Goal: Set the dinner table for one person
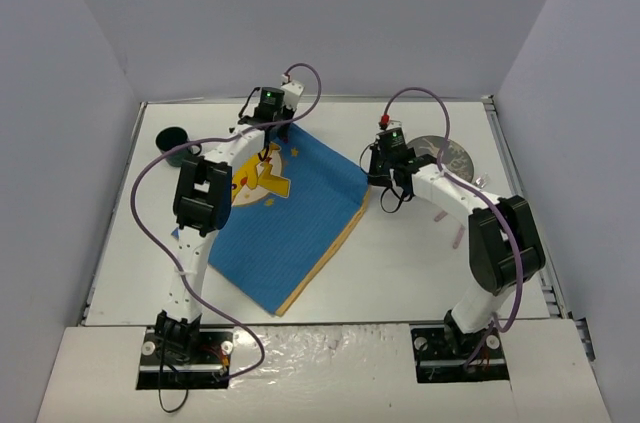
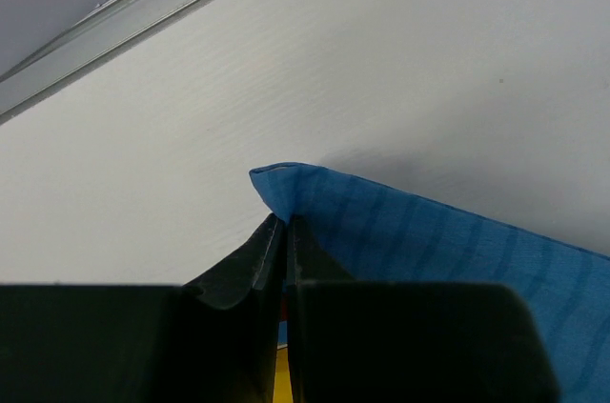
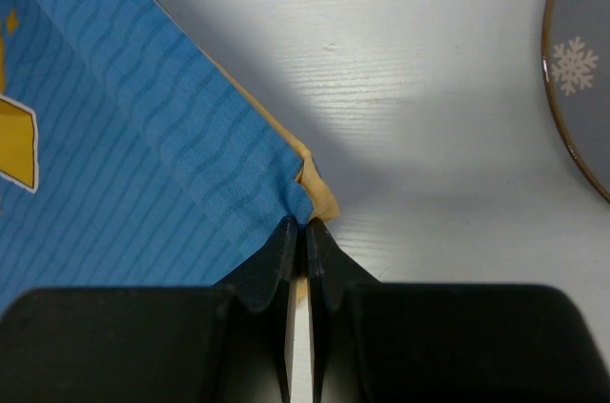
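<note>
A blue cloth placemat (image 1: 285, 213) with a yellow cartoon print lies skewed on the white dinner table (image 1: 400, 268). Its tan underside shows along the right edge, where it is doubled over. My left gripper (image 1: 267, 146) is at the mat's far corner. In the left wrist view its jaws (image 2: 284, 219) are shut on that blue corner (image 2: 286, 184). My right gripper (image 1: 373, 179) is at the mat's right corner, and in the right wrist view it (image 3: 305, 224) is pinched shut on the blue and tan cloth (image 3: 303, 189).
A grey plate (image 1: 448, 154) with a snowflake pattern lies behind the right wrist; its rim (image 3: 572, 60) shows close by. A dark cup (image 1: 172, 141) stands at the far left. Pale pink utensils (image 1: 456, 235) lie under the right arm. A metal rail (image 2: 114, 27) edges the table's far side.
</note>
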